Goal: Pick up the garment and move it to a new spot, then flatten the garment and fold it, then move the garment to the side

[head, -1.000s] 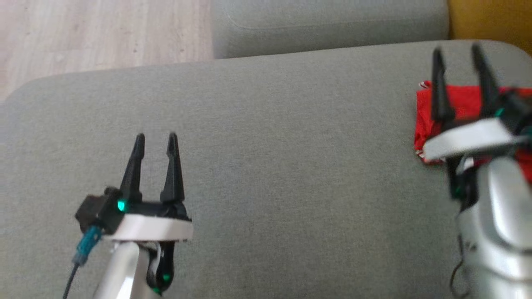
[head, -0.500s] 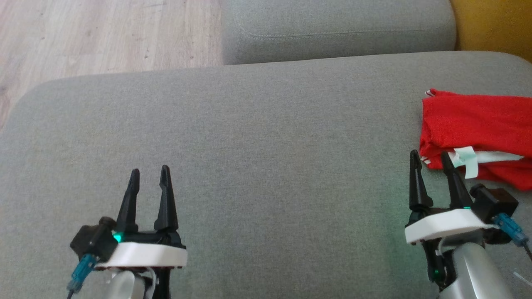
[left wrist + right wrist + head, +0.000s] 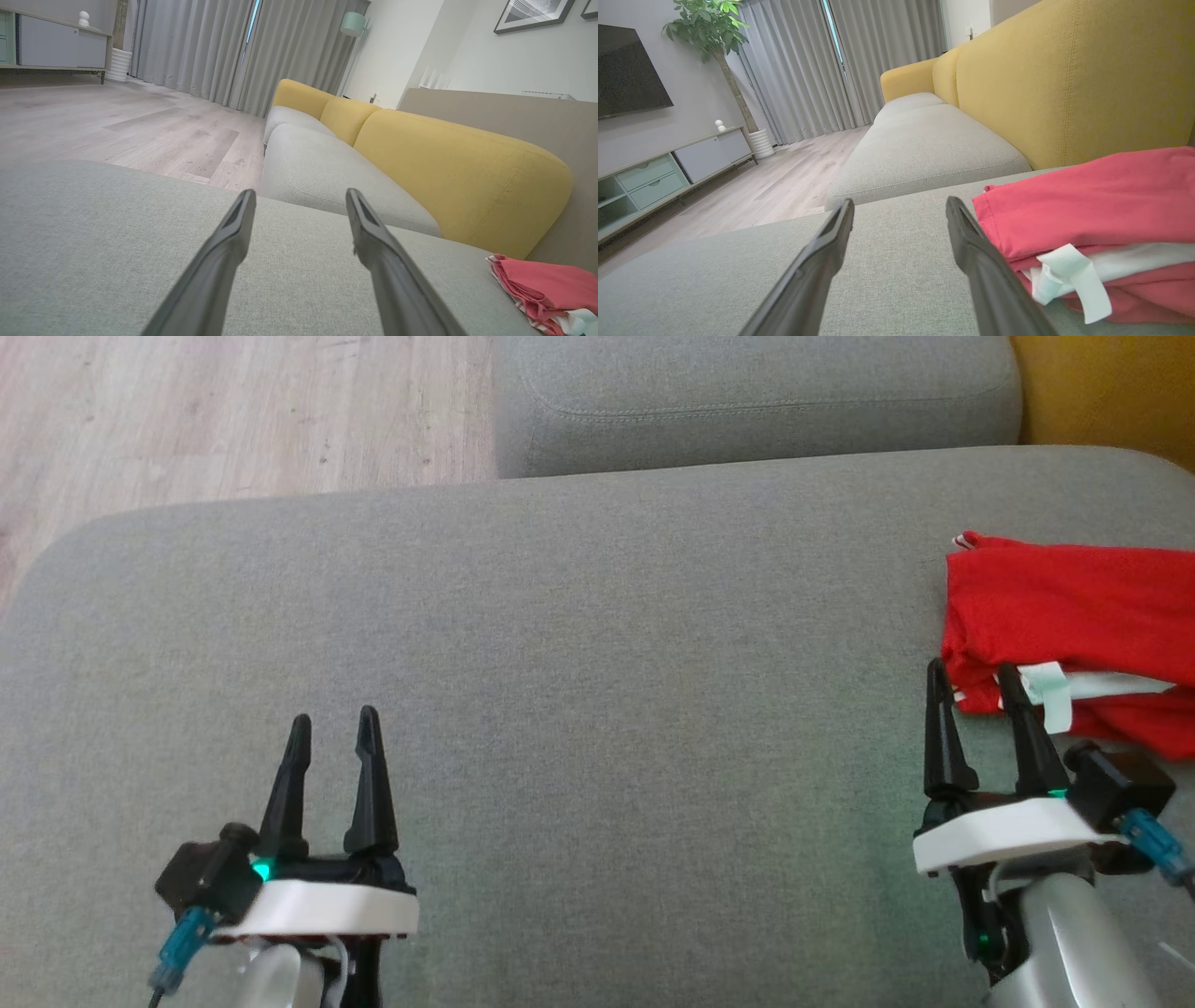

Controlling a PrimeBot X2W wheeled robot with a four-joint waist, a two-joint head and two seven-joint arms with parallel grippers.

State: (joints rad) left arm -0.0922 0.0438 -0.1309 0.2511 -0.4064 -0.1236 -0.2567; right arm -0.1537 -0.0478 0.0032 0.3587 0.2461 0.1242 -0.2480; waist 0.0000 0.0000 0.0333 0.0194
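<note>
**While the garment [image 3: 1064, 607] lies at the right edge of the sofa seat [image 3: 597, 644], nothing is gripped**

The surface is a broad grey fabric seat with rounded corners. Beyond it sits a second seat cushion [image 3: 747, 401] of the same grey, and a yellow backrest [image 3: 458, 168] runs along the right side of that cushion. To the left of the sofa is a pale wooden floor [image 3: 233, 411]. The wrist views take in the room: long grey curtains [image 3: 201, 51], a low sideboard [image 3: 668, 172] with a potted plant [image 3: 714, 32] beside it, a dark television [image 3: 626, 70] on the wall, and a framed picture [image 3: 532, 14] above the sofa.

The garment is red and rests in a flat, layered pile on the grey seat close to the backrest, with a white band and a loose white label [image 3: 1069, 275] showing at its near side.

The left gripper [image 3: 334, 715] is at the lower left over bare fabric, well apart from the garment, its two dark fingers spread with only seat between them. The right gripper [image 3: 970, 665] is at the lower right, fingers likewise spread and holding nothing. Its inner finger points at the garment's near left corner; it seems to stop just beside the cloth, though the angle does not settle whether it touches.
</note>
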